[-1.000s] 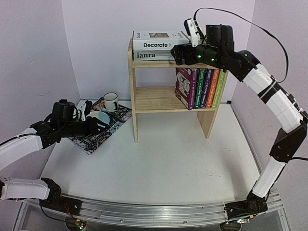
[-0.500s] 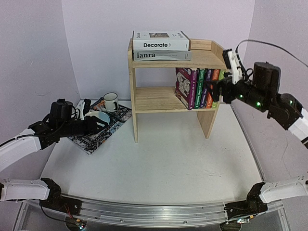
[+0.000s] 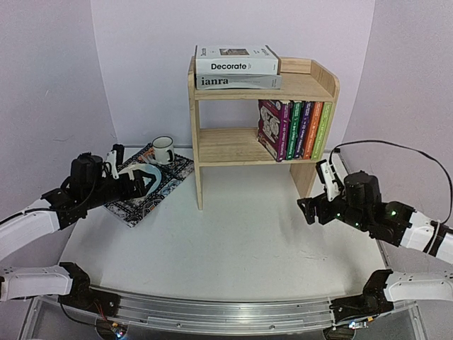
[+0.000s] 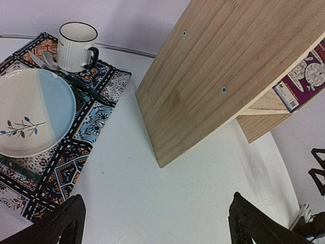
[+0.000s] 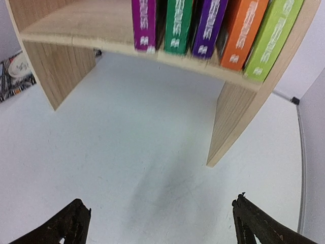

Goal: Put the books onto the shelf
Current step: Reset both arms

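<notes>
The pine shelf [image 3: 212,145] stands at the back of the table. On its top lie the white "Decorate" book [image 3: 237,62] and, beneath it, the grey "ianra" book [image 3: 233,82]. Several colourful paperbacks [image 3: 294,129] stand upright at the right end of the lower tier: purple [image 5: 144,23], green [image 5: 179,25], dark purple [image 5: 209,28], orange [image 5: 242,30], light green [image 5: 271,38]. My left gripper [image 3: 145,181] [image 4: 155,213] is open and holds nothing, low over the placemat left of the shelf. My right gripper [image 3: 306,211] [image 5: 160,216] is open and holds nothing, low over the table in front of the shelf's right leg [image 5: 233,122].
A dark patterned placemat [image 3: 170,177] [image 4: 76,152] lies left of the shelf with a blue-and-cream plate [image 4: 30,112], a striped mug [image 3: 163,149] [image 4: 76,46] and cutlery [image 4: 76,84] on it. Lilac walls close in the back and both sides.
My right arm came down from the shelf's top to the table in front of the right leg. My left gripper opened wide and drew back a little from the plate.
</notes>
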You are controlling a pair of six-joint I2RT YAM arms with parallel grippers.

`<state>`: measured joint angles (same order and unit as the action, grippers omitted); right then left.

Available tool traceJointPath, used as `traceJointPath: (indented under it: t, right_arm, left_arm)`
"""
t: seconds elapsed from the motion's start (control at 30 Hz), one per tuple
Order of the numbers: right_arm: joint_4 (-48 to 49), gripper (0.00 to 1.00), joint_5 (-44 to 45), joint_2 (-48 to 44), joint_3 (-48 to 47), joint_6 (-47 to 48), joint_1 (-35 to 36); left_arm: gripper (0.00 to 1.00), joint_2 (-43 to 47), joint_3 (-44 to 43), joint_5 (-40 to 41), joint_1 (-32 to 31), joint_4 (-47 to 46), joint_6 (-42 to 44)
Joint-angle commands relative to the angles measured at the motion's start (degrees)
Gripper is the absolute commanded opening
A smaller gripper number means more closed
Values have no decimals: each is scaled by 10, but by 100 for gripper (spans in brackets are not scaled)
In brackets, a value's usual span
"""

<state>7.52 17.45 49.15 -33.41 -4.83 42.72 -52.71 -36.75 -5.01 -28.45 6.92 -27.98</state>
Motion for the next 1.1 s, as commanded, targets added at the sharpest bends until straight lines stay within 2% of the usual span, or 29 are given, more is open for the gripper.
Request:
traceJointPath:
  t: [0.0, 0.07, 0.13, 0.27, 0.33, 0.4, 0.47, 0.57, 0.67, 0.8, 0.93, 1.0, 1.07]
  right_arm:
    - [65, 98, 7, 30, 45, -8, -1]
    - [72, 98, 65, 51, 52, -23, -3]
    - [87, 98, 78, 66, 60, -19, -16]
    - [124, 98, 27, 68, 78, -32, -99]
    - [148, 98, -19, 67, 93, -40, -141]
    - [175, 98, -28, 74, 108, -42, -180]
    - [213, 98, -9, 84, 124, -31, -210]
    - [280, 97, 64, 91, 155, -21, -237]
    - [348, 97, 45, 115, 179, 13, -270]
    - [412, 98, 11, 203, 177, 26, -316]
    - [491, 98, -15, 290, 175, 35, -337]
    - [540, 98, -19, 312, 186, 43, -345]
    - [550, 98, -41, 322, 186, 40, -357]
  left_arm:
    - [100, 31, 64, 75, 0, -118, 95]
    - [100, 39, 98, 90, 0, -159, 131]
    - [100, 36, 122, 132, 1, -196, 147]
    - [100, 17, 147, 226, 1, -243, 166]
    - [100, 6, 164, 255, 5, -285, 180]
    - [100, -12, 180, 266, 17, -330, 193]
    - [100, -37, 188, 268, 40, -367, 199]
    - [100, -74, 194, 264, 94, -413, 205]
    - [100, -115, 209, 252, 149, -482, 213]
    - [100, -209, 208, 225, 204, -561, 215]
    - [100, -272, 202, 204, 234, -600, 235]
    - [100, -293, 216, 195, 244, -646, 247]
    - [100, -304, 228, 178, 250, -682, 262]
